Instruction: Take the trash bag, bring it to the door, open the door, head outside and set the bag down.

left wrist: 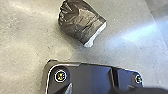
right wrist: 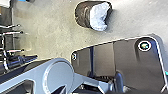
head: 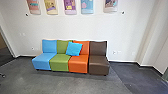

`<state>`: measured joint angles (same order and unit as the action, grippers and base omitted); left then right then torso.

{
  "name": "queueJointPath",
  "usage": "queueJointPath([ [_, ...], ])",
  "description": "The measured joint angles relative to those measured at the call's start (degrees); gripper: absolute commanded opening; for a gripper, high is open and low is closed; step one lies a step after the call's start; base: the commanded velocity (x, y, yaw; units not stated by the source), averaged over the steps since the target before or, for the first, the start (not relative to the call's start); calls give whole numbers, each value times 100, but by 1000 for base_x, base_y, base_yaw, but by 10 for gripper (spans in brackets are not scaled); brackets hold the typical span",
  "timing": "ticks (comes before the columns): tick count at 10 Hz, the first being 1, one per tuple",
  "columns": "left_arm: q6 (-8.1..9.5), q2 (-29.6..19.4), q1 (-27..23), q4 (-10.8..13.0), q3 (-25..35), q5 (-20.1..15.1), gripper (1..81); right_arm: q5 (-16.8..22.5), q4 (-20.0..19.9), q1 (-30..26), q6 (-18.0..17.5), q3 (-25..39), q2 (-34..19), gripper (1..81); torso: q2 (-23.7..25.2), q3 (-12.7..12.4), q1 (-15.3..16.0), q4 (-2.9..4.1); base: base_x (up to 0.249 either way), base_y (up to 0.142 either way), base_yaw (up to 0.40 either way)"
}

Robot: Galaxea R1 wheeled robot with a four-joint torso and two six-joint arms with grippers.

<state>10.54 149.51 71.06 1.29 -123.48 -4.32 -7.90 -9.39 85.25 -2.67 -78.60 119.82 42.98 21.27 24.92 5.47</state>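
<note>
- We cannot tell whether our grippers are spread, pressed together or pinching anything
- The dark brown, crumpled plastic trash bag (left wrist: 80, 22) seems to lie on the grey floor (left wrist: 25, 37), near our base
- White material (right wrist: 98, 17) shows at its end, contents or liner unclear
- We judge pick-up in hand, calling for a firm pinch on gathered plastic

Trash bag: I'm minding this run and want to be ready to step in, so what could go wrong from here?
The trash bag seems to rest on the floor close to the robot's dark base plate, so driving that way might bump it. Its film is creased and looks thin, so it could slip or tear when lifted. Thin bars show in the right wrist view; a carried bag might snag there.
</note>
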Motion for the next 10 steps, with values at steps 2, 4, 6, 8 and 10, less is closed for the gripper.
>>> queueJointPath([
  [2, 0, 27, -87, -52, -4, -149, 811, -4, 0, -85, -2, 204, -205, 811, 328, 182, 206, 0, 0, 0, 0],
  [4, 0, 66, -149, -111, -11, -210, 811, 20, -1, -245, -2, 282, -218, 811, 728, 555, 457, 0, 0, 0, 0],
  [6, 0, 69, -199, -118, -33, -213, 811, 29, -1, -407, -2, 324, -266, 811, 1159, 966, 732, 0, 0, 0, 0],
  [8, 1, 133, -317, -127, -45, -207, 811, 41, -1, -513, -5, 482, -425, 811, 1583, 1368, 1003, 0, 0, 0, 0],
  [10, 4, 195, -373, -132, -45, -191, 811, 41, -1, -658, -20, 636, -557, 811, 2000, 1766, 1272, 0, 0, 0, 0],
])
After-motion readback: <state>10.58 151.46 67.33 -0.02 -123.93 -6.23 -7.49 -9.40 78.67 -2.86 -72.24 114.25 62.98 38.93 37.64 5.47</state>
